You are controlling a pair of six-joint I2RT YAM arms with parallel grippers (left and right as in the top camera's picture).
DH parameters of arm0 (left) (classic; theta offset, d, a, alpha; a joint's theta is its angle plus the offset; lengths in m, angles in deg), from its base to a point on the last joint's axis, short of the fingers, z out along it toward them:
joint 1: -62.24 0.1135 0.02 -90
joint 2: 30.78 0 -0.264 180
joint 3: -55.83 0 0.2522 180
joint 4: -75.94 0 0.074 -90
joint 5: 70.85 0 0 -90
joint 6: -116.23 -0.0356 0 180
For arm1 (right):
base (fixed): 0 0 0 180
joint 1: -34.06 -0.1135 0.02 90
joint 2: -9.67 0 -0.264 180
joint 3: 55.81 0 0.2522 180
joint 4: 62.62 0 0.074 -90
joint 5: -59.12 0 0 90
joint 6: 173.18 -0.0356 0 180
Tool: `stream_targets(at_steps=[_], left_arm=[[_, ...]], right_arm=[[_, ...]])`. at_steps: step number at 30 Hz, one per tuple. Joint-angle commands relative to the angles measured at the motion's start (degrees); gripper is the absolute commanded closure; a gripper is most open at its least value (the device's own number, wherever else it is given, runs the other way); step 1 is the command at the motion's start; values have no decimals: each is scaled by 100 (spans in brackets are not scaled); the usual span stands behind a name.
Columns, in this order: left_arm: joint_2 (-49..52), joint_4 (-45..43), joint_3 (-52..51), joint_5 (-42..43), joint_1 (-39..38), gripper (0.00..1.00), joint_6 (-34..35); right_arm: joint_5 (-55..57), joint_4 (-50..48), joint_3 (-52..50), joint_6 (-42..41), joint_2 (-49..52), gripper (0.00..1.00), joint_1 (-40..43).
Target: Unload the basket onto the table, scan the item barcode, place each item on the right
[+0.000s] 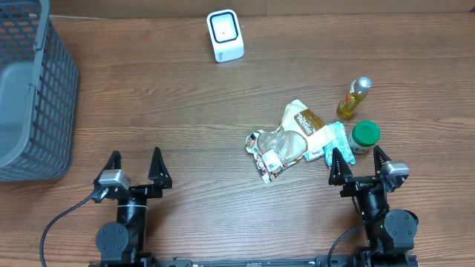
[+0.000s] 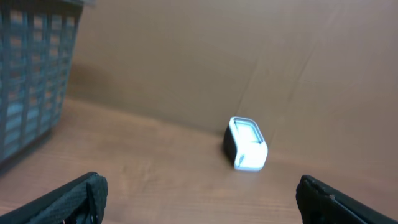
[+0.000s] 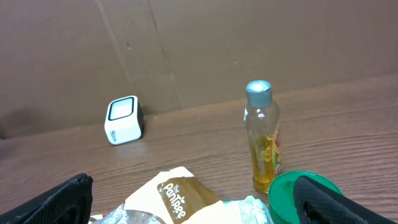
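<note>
Green lid (image 1: 365, 133), bottle (image 1: 355, 97) just ahead of right tool (image 1: 355, 151)

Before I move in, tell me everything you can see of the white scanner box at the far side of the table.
The scanner is a small white box with rounded corners, plastic by the look. Its face carries a dark-rimmed, rounded-square window with a pale centre and tilts upward. The wrist views show darker sides. It stands upright on the wooden table near the far edge, roughly midway across. It stands alone and nothing touches it.
</note>
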Motion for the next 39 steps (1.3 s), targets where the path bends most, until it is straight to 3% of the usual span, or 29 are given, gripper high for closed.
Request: stream_targets(at_steps=[1,9,39], left_arm=[[-76,240,-20,-76,-31,0,-437],[-76,841,-20,-37,-31,0,-1200],[-70,841,-20,-42,-31,0,-1196]], right_arm=[[-15,-24,-61,22,-57,0,-37],[-15,-24,-61,22,-57,0,-37],[-15,-24,-61,22,-57,0,-37]])
